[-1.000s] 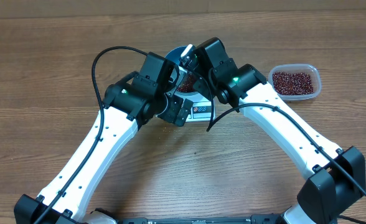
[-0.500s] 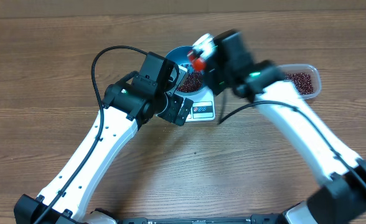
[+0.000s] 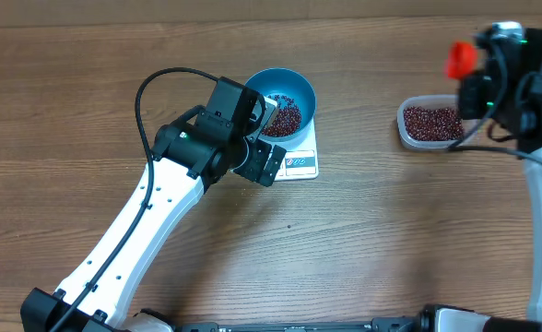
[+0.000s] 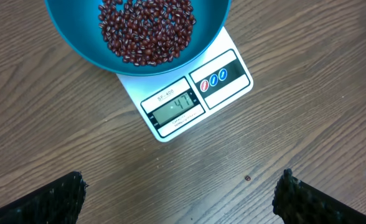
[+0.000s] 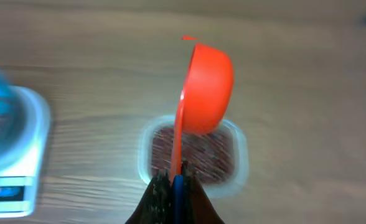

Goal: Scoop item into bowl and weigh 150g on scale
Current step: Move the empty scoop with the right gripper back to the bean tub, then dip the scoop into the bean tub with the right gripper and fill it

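Beans part-weighed, more scoops needed.
Blue bowl (image 4: 77, 37) sits on the scale (image 4: 223, 74) with a shallow heap of beans (image 4: 147, 28) inside. The display appears to read 47, so I judge roughly a third done. Right gripper (image 5: 175, 180) is clamped on the handle of the red scoop (image 5: 208, 87), which hangs above the clear tub (image 5: 236, 155) of beans, well apart from the bowl. Left gripper (image 4: 183, 199) stands wide, holding nothing, near the scale.

White arm links (image 3: 151, 217), black joint housings (image 3: 197, 143), looping black cable (image 3: 140, 101), dark screw dots (image 3: 114, 255).
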Motion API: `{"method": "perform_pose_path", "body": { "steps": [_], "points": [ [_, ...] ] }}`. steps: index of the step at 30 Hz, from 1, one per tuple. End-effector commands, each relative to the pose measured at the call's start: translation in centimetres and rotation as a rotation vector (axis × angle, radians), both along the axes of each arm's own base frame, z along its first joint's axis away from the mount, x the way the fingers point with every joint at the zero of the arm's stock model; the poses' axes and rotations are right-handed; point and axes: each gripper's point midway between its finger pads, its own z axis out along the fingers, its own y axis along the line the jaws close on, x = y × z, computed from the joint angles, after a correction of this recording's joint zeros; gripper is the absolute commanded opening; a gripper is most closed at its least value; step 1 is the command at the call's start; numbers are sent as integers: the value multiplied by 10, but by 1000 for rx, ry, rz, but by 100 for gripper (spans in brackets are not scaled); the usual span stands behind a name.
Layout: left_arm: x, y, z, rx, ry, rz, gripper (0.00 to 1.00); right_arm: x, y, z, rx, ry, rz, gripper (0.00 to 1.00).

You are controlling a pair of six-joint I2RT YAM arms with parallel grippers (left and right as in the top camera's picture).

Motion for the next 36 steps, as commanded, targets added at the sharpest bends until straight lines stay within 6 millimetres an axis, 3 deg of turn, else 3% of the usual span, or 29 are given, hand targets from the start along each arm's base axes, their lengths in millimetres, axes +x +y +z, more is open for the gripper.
{"method": "perform_pose_path", "body": {
  "steps": [1, 8, 15, 29, 36],
  "points": [
    [-1, 1, 7, -19, -16, 8, 100, 4, -29, -7, -28, 24, -82, 4],
    [-1, 1, 7, -19, -16, 8, 100, 11, -46, -63, -114, 207, -60, 4],
    [-1, 1, 7, -19, -16, 8, 100, 15, -23, -112, -164, 370, 51, 4],
    [-1, 1, 7, -19, -16, 8, 100, 15, -11, -169, -197, 529, 86, 4],
    [-1, 1, 7, -19, -16, 8, 100, 17, 14, -185, -177, 555, 156, 4]
  ]
}}
